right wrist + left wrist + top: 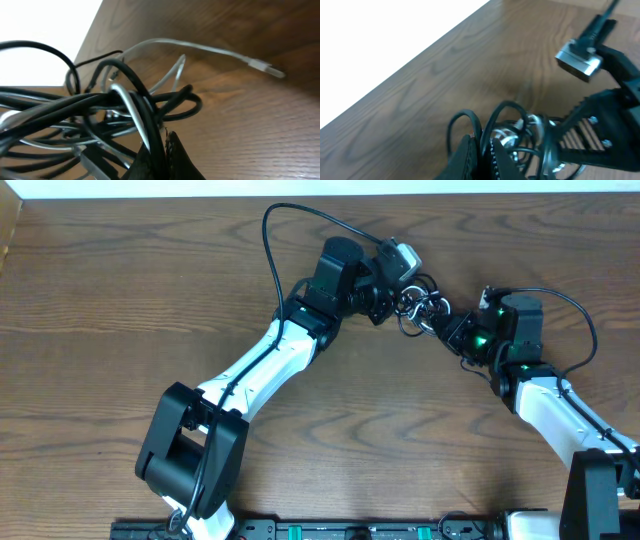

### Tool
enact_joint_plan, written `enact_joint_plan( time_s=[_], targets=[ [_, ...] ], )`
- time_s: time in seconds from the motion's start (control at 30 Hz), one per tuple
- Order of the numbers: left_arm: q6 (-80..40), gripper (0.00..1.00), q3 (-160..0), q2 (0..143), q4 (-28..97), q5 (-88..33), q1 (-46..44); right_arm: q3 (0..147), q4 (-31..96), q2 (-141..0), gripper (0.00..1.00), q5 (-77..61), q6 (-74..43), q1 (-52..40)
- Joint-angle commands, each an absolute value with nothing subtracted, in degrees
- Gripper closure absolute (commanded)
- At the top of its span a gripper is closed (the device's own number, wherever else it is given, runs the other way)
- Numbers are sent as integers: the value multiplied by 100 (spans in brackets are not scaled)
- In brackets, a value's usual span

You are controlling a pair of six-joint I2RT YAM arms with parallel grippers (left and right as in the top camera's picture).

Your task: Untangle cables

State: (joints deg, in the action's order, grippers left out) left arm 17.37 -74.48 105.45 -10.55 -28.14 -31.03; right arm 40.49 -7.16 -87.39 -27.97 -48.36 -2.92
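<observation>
**Q:** Foreground, right wrist view: what lies nearest the lens?
**A:** The right gripper (162, 152), fingertips clenched on black strands of the cables (100, 110). The strands fan out into a knot directly ahead of it, over the table (260, 130).

**Q:** And the other arm?
**A:** Left wrist view: the left gripper (481, 152) is likewise closed, with a black loop pinched between its fingers. In the overhead view the knot sits between the two grippers and touches both, so neither arm is nearer.

**Q:** Which relation governs the coming move?
**A:** The line from grip to grip, which runs diagonally across the far middle of the table. By this reading, drawing the grippers apart along that line would either loosen the knot or cinch it. One white cable (200, 47) leaves the tangle heading away from the right gripper. Its plug end (267, 70) hangs free above the wood, which makes it probably the easiest strand to draw out.

**Q:** Containers?
**A:** None in view; the cables are gathered in the one knot.
</observation>
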Motion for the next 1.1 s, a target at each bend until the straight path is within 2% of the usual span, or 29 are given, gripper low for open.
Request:
enact_joint_plan(
  time_s=[0.0, 0.47, 0.77, 1.07],
  targets=[
    [1710, 93, -7596, 10396, -1219, -2305, -2888, 3966, -353, -8777, 99, -2283, -4401, -154],
    [1708, 93, -7596, 10136, -1214, -2305, -2567, 3966, 515, -8777, 99, -1592, -3885, -73],
    [1708, 93, -7596, 10090, -1199, -2307, -2530, 3966, 611, -8777, 99, -1326, -3640, -73],
    [1708, 93, -7596, 10090, -1085, -2316, -2530, 3966, 572, -8777, 99, 5, -3308, -73]
  ],
)
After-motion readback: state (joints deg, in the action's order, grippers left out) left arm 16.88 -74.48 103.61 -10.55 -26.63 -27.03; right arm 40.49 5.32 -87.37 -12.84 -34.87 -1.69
